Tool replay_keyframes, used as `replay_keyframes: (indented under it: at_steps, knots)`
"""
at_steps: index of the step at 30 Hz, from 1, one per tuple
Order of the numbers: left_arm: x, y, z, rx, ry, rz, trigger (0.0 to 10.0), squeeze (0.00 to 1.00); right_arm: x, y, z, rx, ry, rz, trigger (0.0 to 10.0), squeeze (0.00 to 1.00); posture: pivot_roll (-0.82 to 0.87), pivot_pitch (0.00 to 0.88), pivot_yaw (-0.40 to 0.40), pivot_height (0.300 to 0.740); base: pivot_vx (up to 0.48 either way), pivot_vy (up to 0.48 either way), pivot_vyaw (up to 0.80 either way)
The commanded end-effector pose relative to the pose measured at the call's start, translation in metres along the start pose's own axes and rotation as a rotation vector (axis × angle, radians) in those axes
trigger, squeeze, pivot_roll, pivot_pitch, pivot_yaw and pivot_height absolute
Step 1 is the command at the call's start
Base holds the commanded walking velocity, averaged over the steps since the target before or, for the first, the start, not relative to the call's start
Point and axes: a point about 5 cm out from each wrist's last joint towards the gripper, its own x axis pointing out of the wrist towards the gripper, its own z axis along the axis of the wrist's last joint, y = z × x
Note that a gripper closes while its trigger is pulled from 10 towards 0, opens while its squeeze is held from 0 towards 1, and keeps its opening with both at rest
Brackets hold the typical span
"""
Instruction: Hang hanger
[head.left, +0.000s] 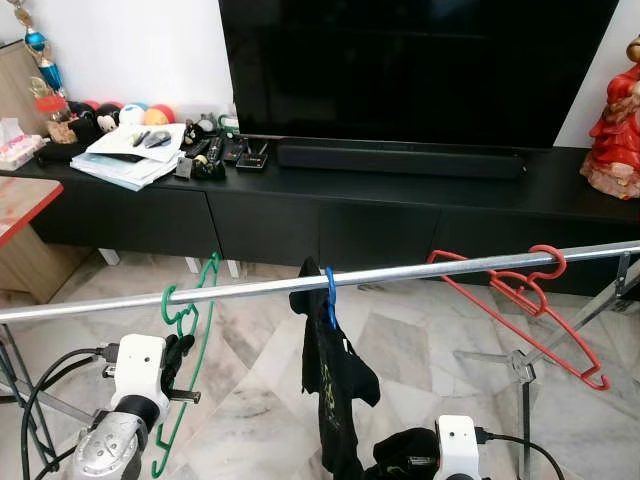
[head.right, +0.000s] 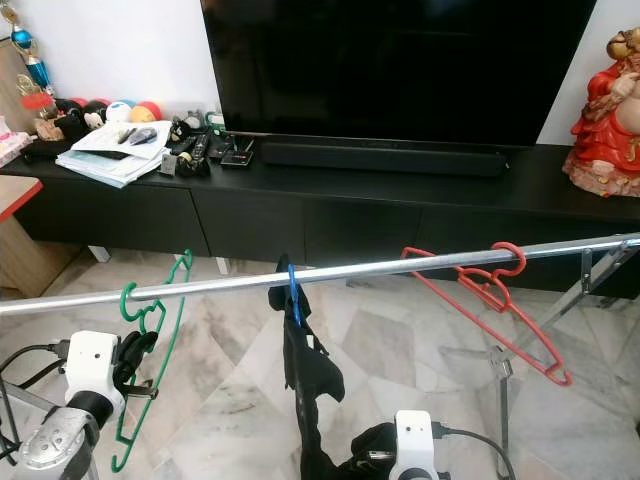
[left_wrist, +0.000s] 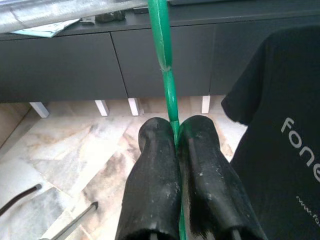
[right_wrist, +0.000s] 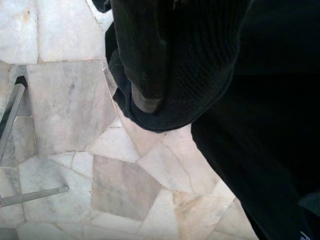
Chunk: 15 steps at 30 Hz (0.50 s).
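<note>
Marble floor (head.left: 420, 350) spreads under a metal rail (head.left: 420, 268) that crosses in front of a long black TV cabinet (head.left: 330, 215) with a large dark television (head.left: 410, 65) above it. On the cabinet's left end lie papers (head.left: 130, 155) and small clutter; a red figurine (head.left: 615, 120) stands at its right end.

A green hanger (head.left: 190, 330) hangs by its hook on the left part of the rail. The left gripper (left_wrist: 176, 137) sits just below the rail and is closed on the green hanger's slanted bar, the thin green rod pinched between its two black fingers (left_wrist: 155, 175) in the left wrist view.

At the middle of the rail a blue hanger (head.left: 330, 295) carries a black shirt (head.left: 335, 385). Farther right a red hanger (head.left: 530, 300) hooks over the rail and tilts down to the right.

The right gripper (right_wrist: 150, 70) is low, beside the bottom of the black shirt, wrapped in dark cloth; I cannot tell whether its fingers are open or closed
</note>
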Motion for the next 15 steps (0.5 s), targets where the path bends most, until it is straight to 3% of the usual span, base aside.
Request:
replay_keyframes:
  at_steps: [1,9,15]
  knots:
    - [0.0,0.003,-0.013,-0.001,0.061,0.033,10.0,0.0,0.0,-0.002,0.0,0.013,-0.003,-0.011,10.0,0.0,0.03,0.032,0.032,0.74,0.0,0.0,0.0]
    - [0.013,0.005,0.019,0.028,-0.091,0.041,10.0,0.0,0.0,-0.003,0.001,0.018,-0.009,-0.018,10.0,0.0,0.03,0.028,0.038,0.74,0.0,0.0,0.0]
    - [0.003,0.0,0.028,0.072,-0.149,0.024,10.0,0.0,0.0,-0.003,0.002,0.02,-0.012,-0.017,10.0,0.0,0.04,0.041,0.034,0.74,0.0,0.0,0.0]
